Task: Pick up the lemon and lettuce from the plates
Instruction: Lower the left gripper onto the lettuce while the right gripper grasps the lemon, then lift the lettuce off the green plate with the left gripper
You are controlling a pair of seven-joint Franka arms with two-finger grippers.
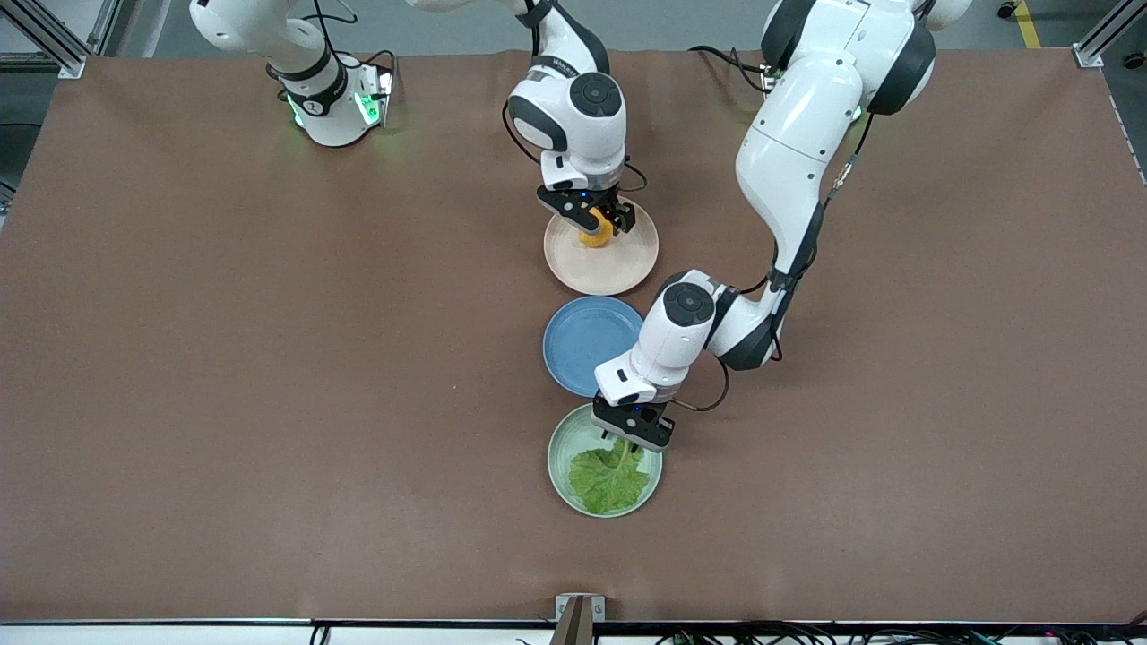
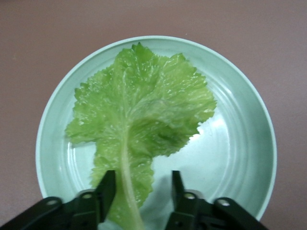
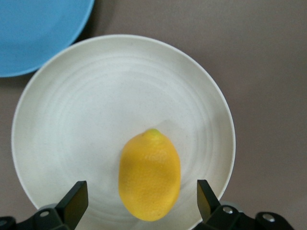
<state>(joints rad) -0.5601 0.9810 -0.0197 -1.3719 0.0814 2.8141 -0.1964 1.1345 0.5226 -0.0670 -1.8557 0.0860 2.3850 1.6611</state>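
Note:
The lemon (image 1: pixel 595 235) (image 3: pixel 149 174) lies on the beige plate (image 1: pixel 602 267) (image 3: pixel 86 110). My right gripper (image 1: pixel 595 222) (image 3: pixel 140 194) is open just over it, one finger on each side, not touching it. The lettuce (image 1: pixel 610 477) (image 2: pixel 139 115) lies flat on the mint green plate (image 1: pixel 560 457) (image 2: pixel 240 143). My left gripper (image 1: pixel 634 435) (image 2: pixel 142 184) is open over the leaf's stem end, the pale rib between its fingers.
An empty blue plate (image 1: pixel 587 343) (image 3: pixel 33 28) sits between the two other plates. The three plates form a line across the middle of the brown table (image 1: pixel 224 376). The right arm's base (image 1: pixel 336 103) stands at the table's edge.

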